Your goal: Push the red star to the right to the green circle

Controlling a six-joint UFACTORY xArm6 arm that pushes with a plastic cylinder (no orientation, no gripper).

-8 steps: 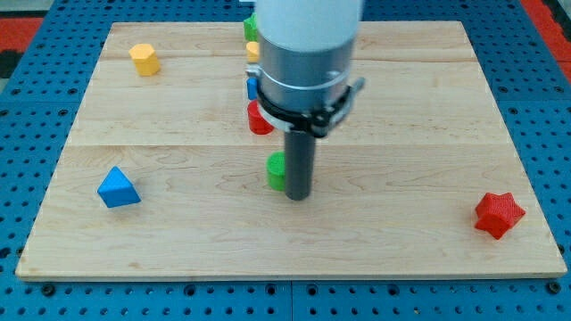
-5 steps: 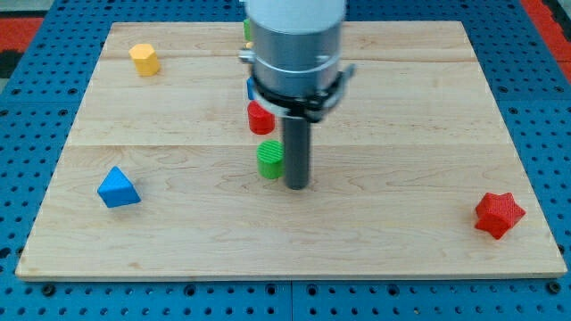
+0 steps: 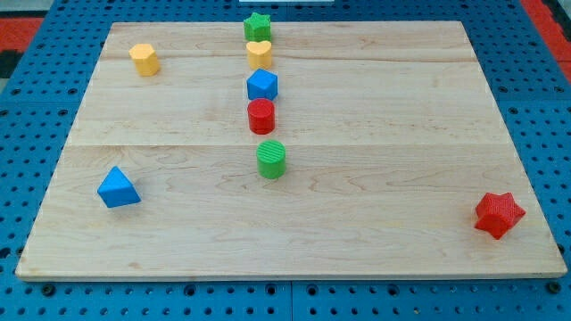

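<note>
Camera view shows the board (image 3: 428, 107) with no arm in it: my tip is out of sight, so I cannot tell where it stands relative to any block, and there is no hand state to report beyond that. The red star (image 3: 498, 214) lies at the lower right of the frame, near the board's right edge and well apart from everything else. The green circle (image 3: 272, 159) sits near the middle, below a column running up the frame: red cylinder (image 3: 261, 116), blue block (image 3: 262, 86), yellow heart (image 3: 260, 54), green star (image 3: 258, 26). A yellow block (image 3: 144, 59) is at upper left, a blue triangle (image 3: 118, 187) at lower left. I judge the red star small, light and rigid, likely to slide easily on smooth wood but prone to spin if pushed on one point. There is no taking hold; I would press my tip into the notch on its right-hand side, in line with its centre, aiming toward the green circle.
</note>
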